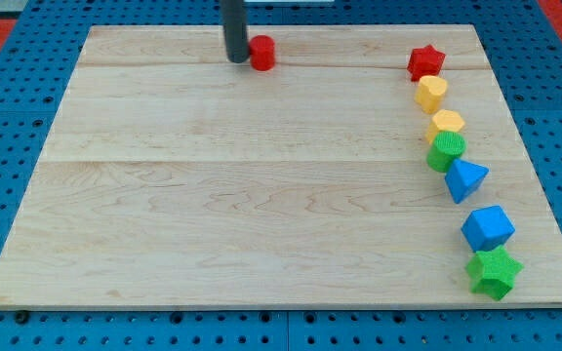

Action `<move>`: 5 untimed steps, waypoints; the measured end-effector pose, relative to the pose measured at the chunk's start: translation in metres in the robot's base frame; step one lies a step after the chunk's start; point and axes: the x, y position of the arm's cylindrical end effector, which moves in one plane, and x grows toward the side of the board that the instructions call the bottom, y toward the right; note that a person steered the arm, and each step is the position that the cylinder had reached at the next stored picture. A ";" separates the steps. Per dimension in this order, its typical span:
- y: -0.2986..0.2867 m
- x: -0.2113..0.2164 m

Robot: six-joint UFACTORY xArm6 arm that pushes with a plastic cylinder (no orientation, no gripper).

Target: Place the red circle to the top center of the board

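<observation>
The red circle (261,53), a short red cylinder, stands near the top edge of the wooden board (261,195), a little left of centre. My tip (236,59) is the lower end of the dark rod. It rests on the board right beside the red circle's left side, touching it or nearly so.
Several blocks run down the view's right side: a red star (425,62), a yellow hexagon (431,93), a yellow block (446,124), a green block (447,151), a blue triangle (465,179), a blue block (487,228), a green star (494,272). Blue pegboard (8,117) surrounds the board.
</observation>
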 end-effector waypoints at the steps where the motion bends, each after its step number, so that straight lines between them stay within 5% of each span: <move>1: -0.003 0.000; 5: -0.102 0.012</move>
